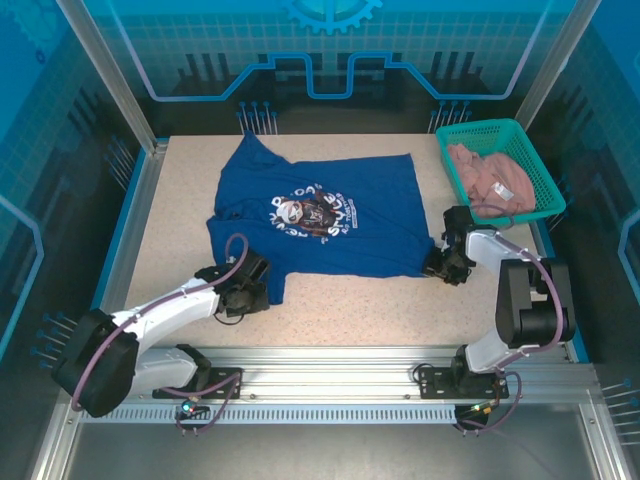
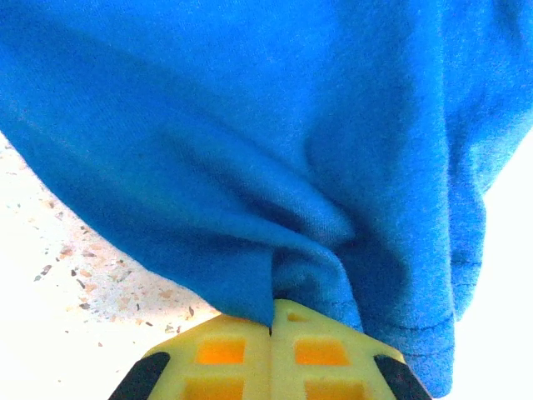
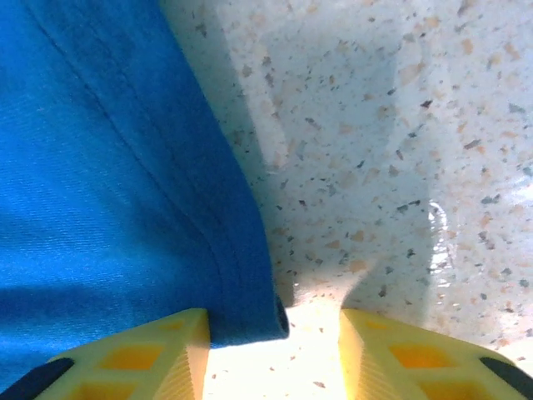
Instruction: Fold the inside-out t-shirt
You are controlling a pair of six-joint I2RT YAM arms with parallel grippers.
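at the middle of the bench (image 1: pixel 360 305), the inside-out t-shirt (image 1: pixel 330 215) is spread mostly flat, royal blue, with a pale printed graphic (image 1: pixel 308 213) turned upward near its centre. one pointed part is stretched toward the far left. the near-left portion is gathered into soft folds rather than laid smooth. a stitched hem (image 3: pixel 229 242) is seen along the near-right edge in the right wrist view, ending in a small corner.

the near-left cloth is pinched between the left jaws, which are closed tight on it. in the left wrist view the fabric stands in creases out of the line where the two yellow fingers (image 2: pixel 225 354) meet. the right jaws are set partly apart and nothing is gripped by them. the hem corner lies between them on the bench, touching the inner face of one finger and apart from the other.

the step in hand is judged to be the taking of the two near corners for a first fold, with one side secured and the other not yet gripped. the next move seems to call for the right jaws to be closed on the hem corner. both corners would then be raised together and carried level toward the far edge, so that the cloth is not dragged askew.

at the far right of the bench, a green basket (image 1: pixel 540 175) holding a pinkish-beige garment (image 1: pixel 490 180) is set near the shirt's far-right corner.
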